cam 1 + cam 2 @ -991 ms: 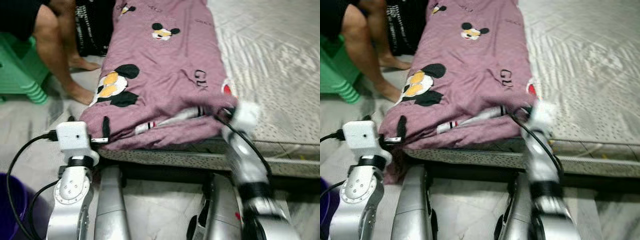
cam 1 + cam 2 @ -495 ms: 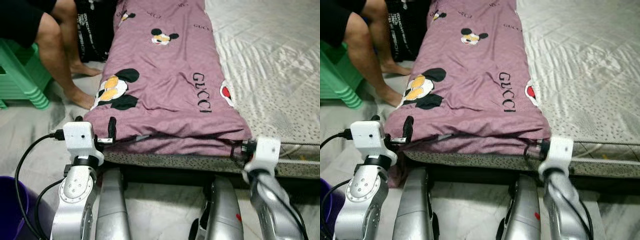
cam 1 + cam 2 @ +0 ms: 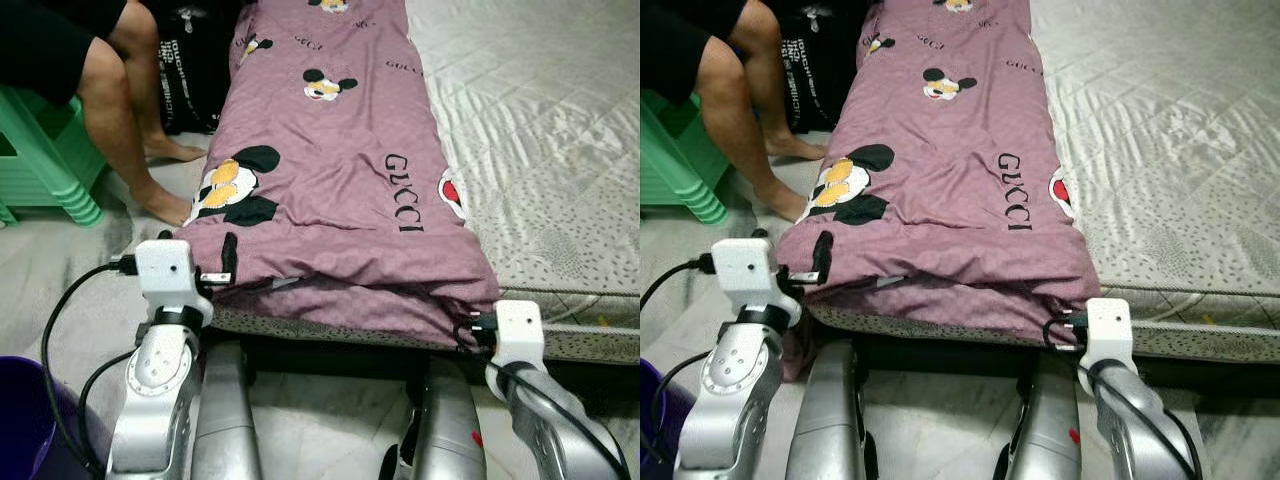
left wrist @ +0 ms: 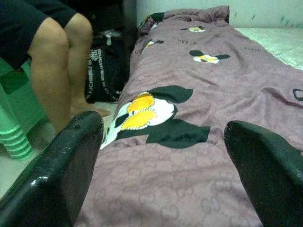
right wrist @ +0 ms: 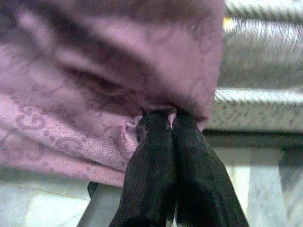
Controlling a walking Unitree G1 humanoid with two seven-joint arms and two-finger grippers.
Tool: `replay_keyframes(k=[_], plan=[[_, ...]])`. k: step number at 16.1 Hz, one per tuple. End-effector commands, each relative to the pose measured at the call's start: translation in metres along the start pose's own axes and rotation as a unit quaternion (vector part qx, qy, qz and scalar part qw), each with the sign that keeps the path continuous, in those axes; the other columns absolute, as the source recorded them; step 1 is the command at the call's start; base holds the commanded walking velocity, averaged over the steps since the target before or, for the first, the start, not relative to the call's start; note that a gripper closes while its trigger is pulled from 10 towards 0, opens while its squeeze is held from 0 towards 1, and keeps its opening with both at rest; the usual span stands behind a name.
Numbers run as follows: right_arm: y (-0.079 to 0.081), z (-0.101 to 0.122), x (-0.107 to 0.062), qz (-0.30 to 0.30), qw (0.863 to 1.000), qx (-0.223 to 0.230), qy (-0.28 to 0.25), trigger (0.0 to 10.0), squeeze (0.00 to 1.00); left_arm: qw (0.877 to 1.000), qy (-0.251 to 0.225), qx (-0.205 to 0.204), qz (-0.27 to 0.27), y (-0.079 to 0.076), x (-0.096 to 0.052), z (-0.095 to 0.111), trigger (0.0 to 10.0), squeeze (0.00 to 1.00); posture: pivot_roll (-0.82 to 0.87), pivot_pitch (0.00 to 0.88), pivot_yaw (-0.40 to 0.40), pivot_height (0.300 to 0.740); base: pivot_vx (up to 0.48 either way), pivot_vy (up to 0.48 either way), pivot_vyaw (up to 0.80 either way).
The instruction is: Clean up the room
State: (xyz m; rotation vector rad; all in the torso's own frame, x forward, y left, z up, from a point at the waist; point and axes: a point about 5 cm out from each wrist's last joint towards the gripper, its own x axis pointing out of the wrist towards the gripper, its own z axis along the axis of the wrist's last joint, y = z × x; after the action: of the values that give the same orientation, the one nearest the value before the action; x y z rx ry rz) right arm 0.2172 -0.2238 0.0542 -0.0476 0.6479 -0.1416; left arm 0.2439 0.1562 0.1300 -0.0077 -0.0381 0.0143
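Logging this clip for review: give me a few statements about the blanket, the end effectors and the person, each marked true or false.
1. The right end effector is pinched shut on the purple blanket. True.
2. The left end effector is shut. False: its fingers stand apart, open over the blanket.
3. A person sits on a green stool. True.
4. The blanket lies on the floor. False: it lies on the mattress.

Head cameras look down; wrist cameras sit close against the blanket (image 3: 340,190).

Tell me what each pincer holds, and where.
Right pincer pinches the quilt at its near right corner. Left pincer is open, over the quilt's near left corner.
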Motion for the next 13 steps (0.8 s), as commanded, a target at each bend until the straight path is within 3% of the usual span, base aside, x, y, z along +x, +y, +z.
replay_keyframes(k=[1,2,3,4,5,6,8,11,13], plan=[[-0.014,-0.013,0.004,-0.035,0.998,0.025,0.043,0.0,0.0,1.0,0.002,0.003,0.002,0.001,0.001,-0.002,10.0,0.0,0.04,0.012,0.001,0.508,0.0,0.0,0.0],[-0.02,-0.016,0.01,-0.044,0.996,0.033,0.066,0.0,0.0,1.0,0.004,0.006,0.004,0.003,0.001,-0.003,10.0,0.0,0.04,0.007,0.002,0.508,0.0,0.0,0.0],[-0.022,-0.015,0.013,-0.051,0.995,0.036,0.072,2.5,0.0,1.0,0.005,0.008,0.005,0.004,0.002,-0.004,10.0,0.0,0.04,0.003,0.004,0.508,0.0,0.0,0.0],[-0.025,-0.008,0.016,-0.06,0.996,0.018,0.061,9.8,0.0,1.0,0.006,0.009,0.005,0.004,0.004,-0.004,10.0,0.0,0.04,0.0,0.006,0.508,0.0,0.0,0.0],[-0.035,0.013,0.018,-0.099,0.994,-0.048,0.009,10.0,0.78,1.0,0.005,0.011,0.005,0.005,0.006,-0.004,10.0,0.0,0.04,0.0,0.007,0.508,0.0,0.0,0.0],[-0.04,0.025,0.018,-0.126,0.989,-0.079,-0.019,10.0,1.0,1.0,0.004,0.012,0.005,0.005,0.008,-0.004,10.0,0.0,0.03,0.0,0.008,0.508,0.0,0.0,0.0],[-0.048,0.037,0.014,-0.156,0.984,-0.074,-0.041,10.0,1.0,1.0,0.002,0.012,0.005,0.006,0.01,-0.004,10.0,0.0,0.02,0.0,0.009,0.508,0.0,0.0,0.0],[-0.051,0.037,0.009,-0.168,0.983,-0.059,-0.054,10.0,1.0,1.0,0.0,0.012,0.004,0.005,0.013,-0.005,10.0,0.0,0.01,0.0,0.012,0.508,0.0,0.0,0.0],[-0.048,0.054,0.0,-0.178,0.968,-0.118,-0.134,10.0,1.0,1.0,0.001,0.012,0.002,0.004,0.014,-0.006,10.0,0.0,0.0,0.0,0.021,0.508,0.0,0.0,0.0]])
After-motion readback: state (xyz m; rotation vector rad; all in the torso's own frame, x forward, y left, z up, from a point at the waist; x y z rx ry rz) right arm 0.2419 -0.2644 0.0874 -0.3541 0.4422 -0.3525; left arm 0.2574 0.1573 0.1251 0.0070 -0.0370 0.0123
